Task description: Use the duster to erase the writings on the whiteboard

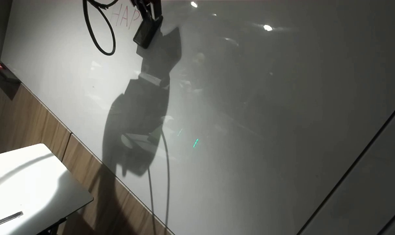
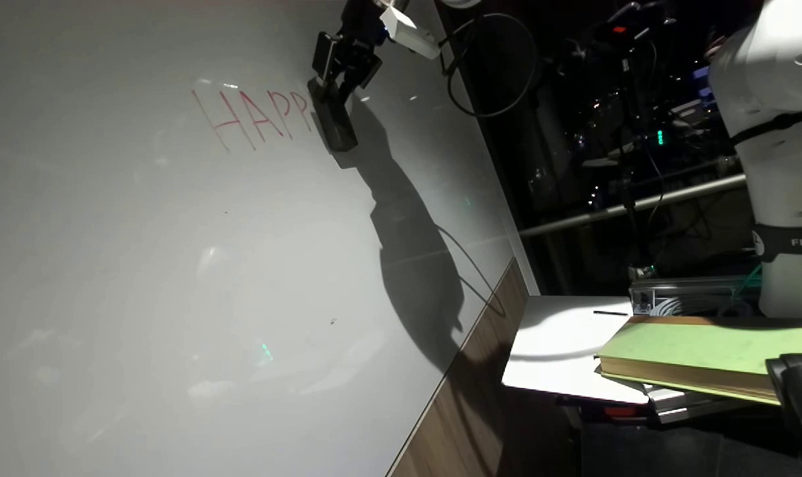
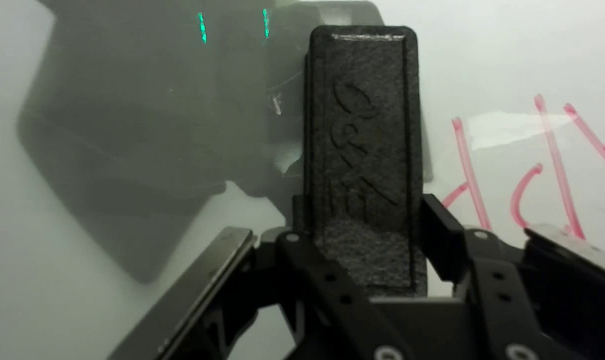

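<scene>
Gripper (image 3: 365, 225), black-jointed, clamps the dark-grey rectangular duster (image 2: 338, 126), upper centre in an exterior view, right of red handwritten capitals (image 2: 255, 120); wiping seems underway, next needing a leftward sweep.

In an exterior view, the glossy whiteboard (image 2: 142, 278) bears red handwritten capitals (image 2: 260, 123), HAPP, toward its twelve o'clock. Toward four o'clock in that view, a small white tabletop (image 2: 567, 371) carries a thick green hardcover book (image 2: 706, 348) on its three o'clock side.
</scene>
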You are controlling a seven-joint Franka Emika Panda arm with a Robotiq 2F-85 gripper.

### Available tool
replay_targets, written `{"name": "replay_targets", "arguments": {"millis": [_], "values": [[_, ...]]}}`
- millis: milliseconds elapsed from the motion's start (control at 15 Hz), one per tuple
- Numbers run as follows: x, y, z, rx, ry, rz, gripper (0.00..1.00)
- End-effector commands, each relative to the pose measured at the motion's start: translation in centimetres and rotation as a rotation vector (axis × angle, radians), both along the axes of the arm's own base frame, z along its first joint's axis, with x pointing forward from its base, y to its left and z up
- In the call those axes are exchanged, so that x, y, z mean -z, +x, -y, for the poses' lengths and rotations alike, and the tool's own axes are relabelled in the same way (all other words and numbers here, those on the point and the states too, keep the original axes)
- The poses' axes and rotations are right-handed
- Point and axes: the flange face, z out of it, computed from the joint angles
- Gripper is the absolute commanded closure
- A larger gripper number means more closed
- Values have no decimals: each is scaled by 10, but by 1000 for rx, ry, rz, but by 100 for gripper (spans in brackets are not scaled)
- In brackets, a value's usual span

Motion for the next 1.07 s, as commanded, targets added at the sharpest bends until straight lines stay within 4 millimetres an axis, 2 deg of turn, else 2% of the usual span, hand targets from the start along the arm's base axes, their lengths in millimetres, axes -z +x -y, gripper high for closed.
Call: {"name": "replay_targets", "arguments": {"millis": [0, 200, 267, 467, 733, 1000], "values": [[7, 32, -8, -8, 13, 63, 70], [11, 32, -27, -29, 13, 65, 70], [12, 31, -40, -42, 12, 60, 70], [11, 24, -85, -94, 3, 53, 70], [7, 30, -150, -164, -11, 61, 70], [-2, 30, -204, -216, -37, 77, 70]]}}
